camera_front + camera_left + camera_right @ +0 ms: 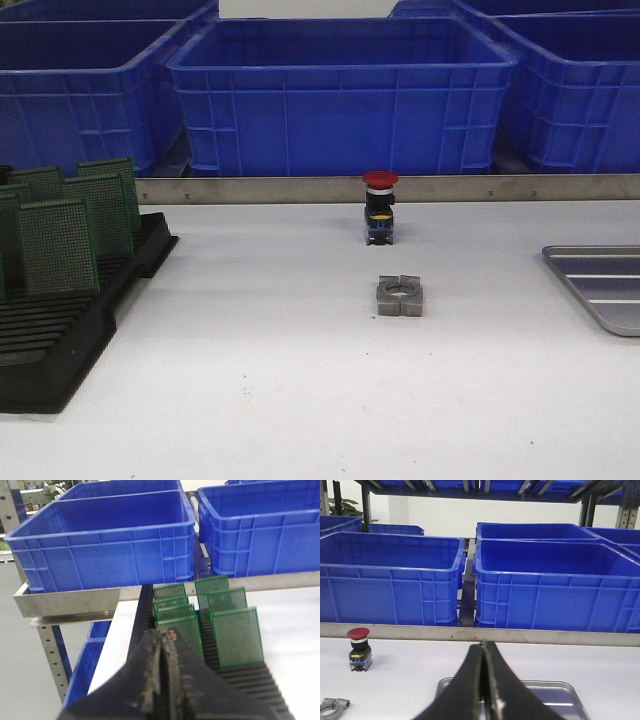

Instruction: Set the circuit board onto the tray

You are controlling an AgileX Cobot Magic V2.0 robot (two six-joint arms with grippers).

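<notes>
Circuit boards (60, 243) are stood upright on edge in the black slotted rack (50, 350) at the left of the table (300, 400), a holding that keeps each green board apart from its neighbours and leaves a top edge free to be pinched from above. The tray (600, 285) is laid flat at the far right of the table, well apart from the rack, and nothing is seen on the part of its ribbed floor that shows. Between the two, a red-capped push button (380, 208) and a grey clamp block (400, 296) are set near the middle, clear of both ends.

Neither arm is seen in the front view, so both are judged to be drawn back. The left gripper (162, 680) is held above the near end of the rack, aimed along the rows of boards (235, 635), its fingers pressed together with nothing between them. The right gripper (482, 690) is held level over the tray (565, 692) (facing the blue bins (555, 580)), likewise closed and empty. No board has yet been lifted.
</notes>
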